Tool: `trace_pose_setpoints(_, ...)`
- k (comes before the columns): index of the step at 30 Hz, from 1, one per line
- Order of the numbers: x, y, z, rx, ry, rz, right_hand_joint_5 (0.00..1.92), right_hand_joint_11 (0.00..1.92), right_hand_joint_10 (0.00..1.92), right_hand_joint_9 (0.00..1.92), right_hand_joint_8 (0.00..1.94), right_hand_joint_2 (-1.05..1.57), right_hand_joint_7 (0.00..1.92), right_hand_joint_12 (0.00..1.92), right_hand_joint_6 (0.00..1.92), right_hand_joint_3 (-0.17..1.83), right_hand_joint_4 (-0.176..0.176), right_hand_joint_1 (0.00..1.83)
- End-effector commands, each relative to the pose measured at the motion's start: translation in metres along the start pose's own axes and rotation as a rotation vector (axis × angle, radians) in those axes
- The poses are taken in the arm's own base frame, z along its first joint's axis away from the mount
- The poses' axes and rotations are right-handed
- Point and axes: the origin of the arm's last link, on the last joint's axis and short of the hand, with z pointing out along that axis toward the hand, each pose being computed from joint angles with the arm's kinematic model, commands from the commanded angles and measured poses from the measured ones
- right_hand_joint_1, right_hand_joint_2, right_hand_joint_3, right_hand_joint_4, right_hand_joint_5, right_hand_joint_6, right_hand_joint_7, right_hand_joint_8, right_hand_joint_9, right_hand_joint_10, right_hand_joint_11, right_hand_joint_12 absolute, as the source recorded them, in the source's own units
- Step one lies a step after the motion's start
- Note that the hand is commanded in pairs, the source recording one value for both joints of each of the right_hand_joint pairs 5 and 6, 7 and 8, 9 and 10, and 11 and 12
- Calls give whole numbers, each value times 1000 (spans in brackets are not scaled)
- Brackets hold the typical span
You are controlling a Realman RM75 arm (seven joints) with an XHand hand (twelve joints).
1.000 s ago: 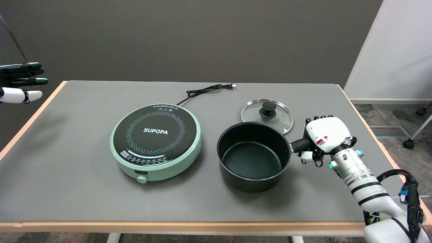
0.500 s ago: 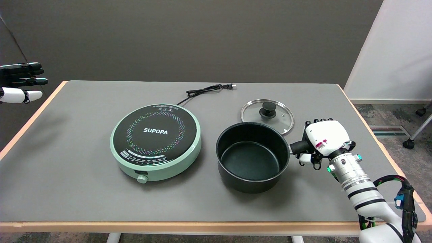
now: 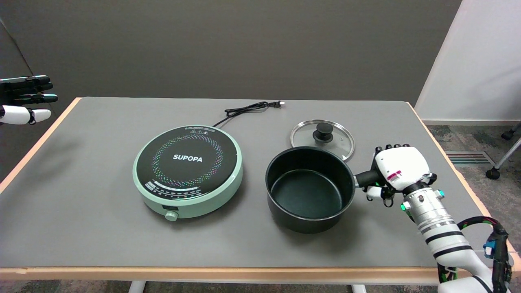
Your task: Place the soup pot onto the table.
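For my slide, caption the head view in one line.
Right hand grips the handle of the empty black soup pot on the grey table, right of the mint-green round induction cooker and in front of the glass lid.

Premises present as a lab or office test room, not a kitchen. A grey worktop [image 3: 101, 228] with pale wood edging stands on carpet tile. Behind the worktop runs a bare dark wall; to its right, a white partition [image 3: 476, 61]. Beyond that same right edge, caster-wheeled furniture legs [image 3: 502, 160] and a floor vent [image 3: 464, 158] are visible.
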Motion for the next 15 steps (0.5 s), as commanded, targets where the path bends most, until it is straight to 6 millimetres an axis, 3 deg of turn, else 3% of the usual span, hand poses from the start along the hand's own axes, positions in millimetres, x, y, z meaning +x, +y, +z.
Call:
trace_pose_setpoints(1,11,24,-26,-75,9,-45,1885,1885,1885,1885,1885,749,1885,1885,1885,1079,-41,1060)
trace_pose_setpoints(15,12,44,-65,-324,-15,-41,1881,1881,1881,1881,1881,721,1881,1881,1881,1079,-42,1073)
